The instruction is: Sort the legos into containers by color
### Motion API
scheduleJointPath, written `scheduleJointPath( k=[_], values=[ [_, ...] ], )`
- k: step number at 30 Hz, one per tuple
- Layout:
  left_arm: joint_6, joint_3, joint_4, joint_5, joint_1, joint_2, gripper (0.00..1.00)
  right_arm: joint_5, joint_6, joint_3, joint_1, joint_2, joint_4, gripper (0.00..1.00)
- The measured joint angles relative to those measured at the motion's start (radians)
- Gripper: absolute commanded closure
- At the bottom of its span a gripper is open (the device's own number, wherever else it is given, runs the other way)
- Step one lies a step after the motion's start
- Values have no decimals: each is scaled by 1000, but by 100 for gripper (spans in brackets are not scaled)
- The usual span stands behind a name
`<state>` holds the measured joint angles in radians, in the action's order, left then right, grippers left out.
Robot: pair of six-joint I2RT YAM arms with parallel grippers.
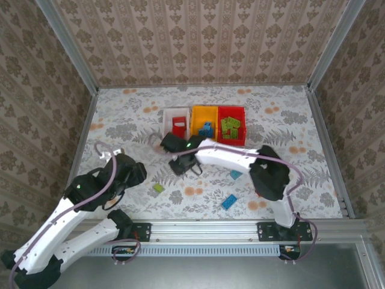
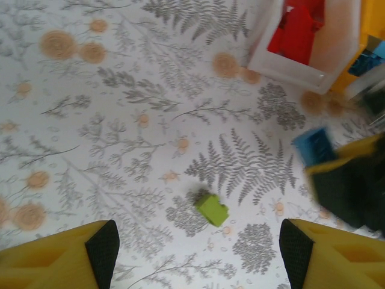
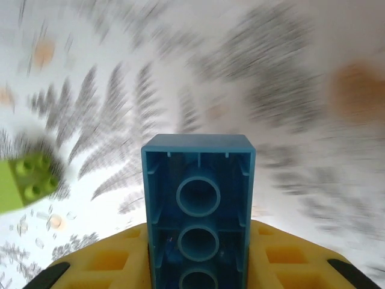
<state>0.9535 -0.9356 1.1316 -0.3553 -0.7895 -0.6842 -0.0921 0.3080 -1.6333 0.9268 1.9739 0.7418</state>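
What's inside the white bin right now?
The white bin holds red legos, and the left wrist view agrees. No other color shows inside it. Their exact number can't be told, and anything lying beneath them is covered.

The top external camera looks down from above and behind the arm bases, far enough to take in the whole table (image 1: 132,120). The left wrist camera faces down at a slant on the table from middle height. The right wrist camera sits very close to a blue brick (image 3: 198,211), facing its hollow underside. All three views share the lime green brick (image 2: 212,209); the left wrist and top views share also the white bin (image 2: 283,66).
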Motion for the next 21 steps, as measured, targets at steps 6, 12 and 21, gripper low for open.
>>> scheduleJointPath(
  k=[6, 12, 21],
  values=[
    [-95, -10, -136, 59, 0, -128, 26, -63, 49, -115, -213, -17, 13, 70],
    [-185, -58, -240, 118, 2, -233, 25, -77, 91, -380, -306, 210, 63, 70],
    [-241, -76, -311, 171, 6, -272, 25, -62, 143, -593, -356, 418, 174, 58]
  ],
)
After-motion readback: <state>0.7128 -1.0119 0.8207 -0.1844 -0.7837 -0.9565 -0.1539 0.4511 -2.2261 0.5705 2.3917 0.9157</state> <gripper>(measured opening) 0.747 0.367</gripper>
